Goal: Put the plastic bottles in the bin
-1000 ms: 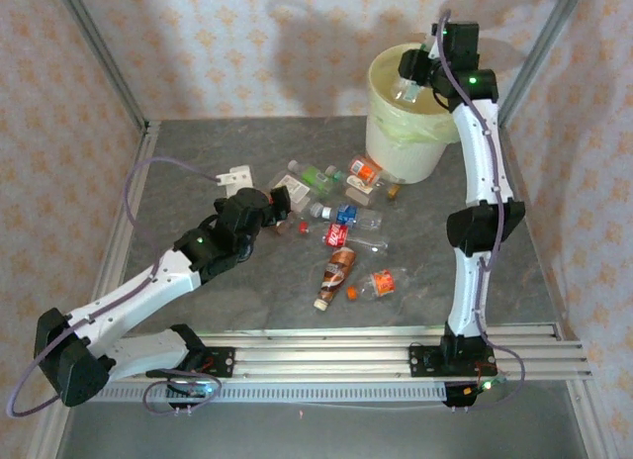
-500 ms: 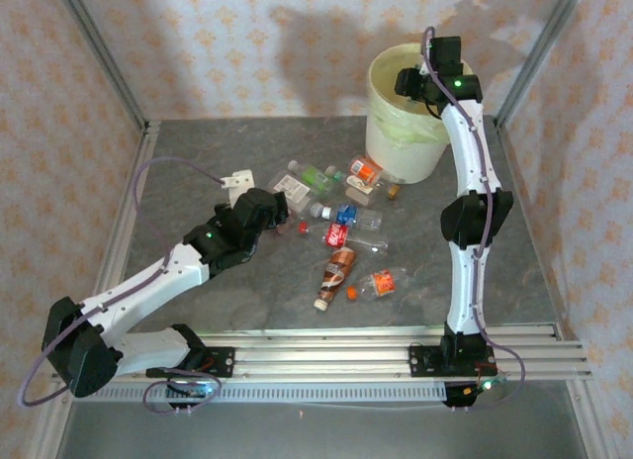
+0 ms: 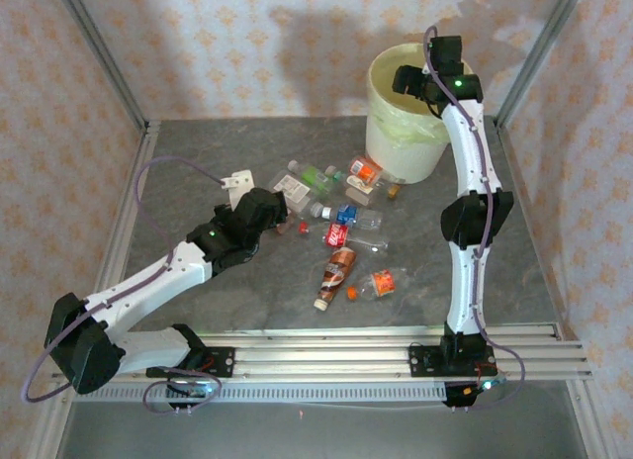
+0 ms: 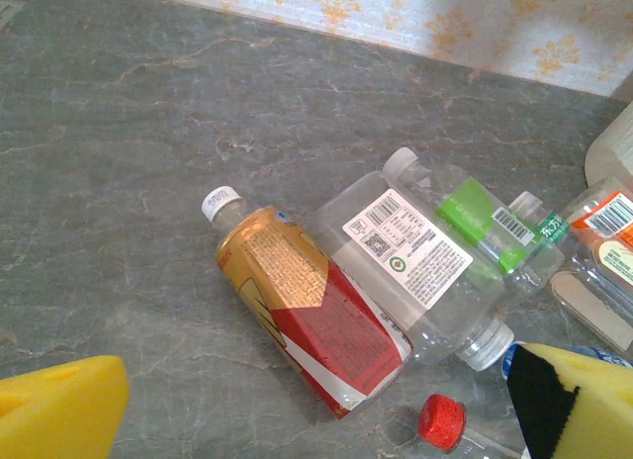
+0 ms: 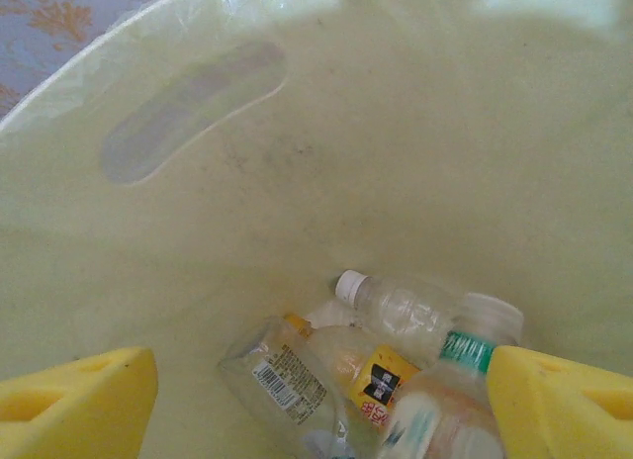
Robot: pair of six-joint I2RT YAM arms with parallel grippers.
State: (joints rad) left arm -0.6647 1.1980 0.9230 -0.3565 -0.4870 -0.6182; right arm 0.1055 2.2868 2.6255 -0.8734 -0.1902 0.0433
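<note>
Grey marbled worktop (image 3: 198,152). Cream bin (image 3: 401,154) stands on it, upper right of frame. Bottles lie on their sides in a loose cluster mid-frame: amber bottle with brown label (image 3: 336,271) and clear bottle with orange label (image 3: 381,282) lowest, red-labelled bottle (image 3: 339,227) just above them. Left wrist view: amber bottle with red-gold label (image 4: 307,316) touches clear bottle with white label (image 4: 410,266), green-labelled bottle (image 4: 480,217) against that one, upper right. Small white bracket (image 3: 237,179) left of the cluster.
</note>
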